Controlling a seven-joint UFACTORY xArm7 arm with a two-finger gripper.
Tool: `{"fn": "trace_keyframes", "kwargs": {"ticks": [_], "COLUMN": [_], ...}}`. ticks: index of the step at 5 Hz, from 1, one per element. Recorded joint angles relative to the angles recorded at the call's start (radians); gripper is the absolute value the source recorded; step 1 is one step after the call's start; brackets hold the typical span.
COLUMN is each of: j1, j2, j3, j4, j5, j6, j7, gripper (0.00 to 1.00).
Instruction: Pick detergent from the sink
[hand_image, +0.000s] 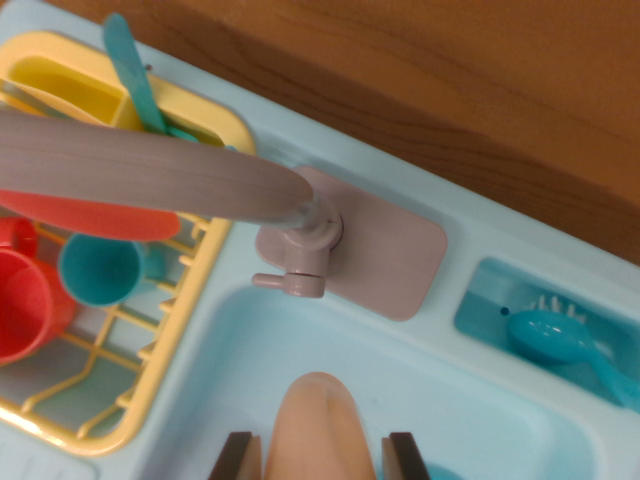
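**Wrist view: detergent bottle between the gripper fingers over the toy sink**

At the far left of the frame sits a yellow dish rack (150, 395), its wire grid holding a red cup (25, 305) at the left edge and a teal cup (98, 270) just beside it. A red plate (85, 215) lies edge-on across the rack above the cups, and a teal utensil handle (135, 75) rises from the rack's yellow cutlery compartment in the upper left.

A grey faucet spout (140, 170) sweeps from the left edge toward the centre, blurred by its nearness to the camera, and joins its base — a short grey valve body (300, 250) mounted on a rounded grey plate (385, 255) set into the light blue sink unit (470, 215).

Below the faucet, at bottom centre, the pale blue basin (460, 400) opens. The detergent bottle (320, 425), a peach-coloured rounded shape, appears against the basin at the bottom edge of the frame. The gripper (322, 458) shows only as two dark fingertips (238, 458), one on each side of the bottle; they flank it closely, yet whether they actually press on it cannot be told from this view.

At the right, a separate small compartment of the sink unit holds a teal dish brush (560, 340), bristles up. A brown wooden surface (450, 70) fills the top of the frame.
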Motion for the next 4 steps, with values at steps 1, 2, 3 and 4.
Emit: {"fn": "trace_keyframes", "kwargs": {"ticks": [1, 2, 3, 4], "j1": [0.0000, 0.0000, 0.0000, 0.0000], "j2": [0.000, -0.012, -0.012, -0.023], "j3": [0.000, 0.000, 0.000, -0.001], "j4": [0.000, 0.029, 0.029, 0.055], "j5": [0.0000, -0.0024, -0.0024, -0.0045], "j6": [0.000, 0.041, 0.041, 0.077], "j7": [0.000, 0.003, 0.003, 0.006], "gripper": [1.00, 1.00, 1.00, 1.00]}}
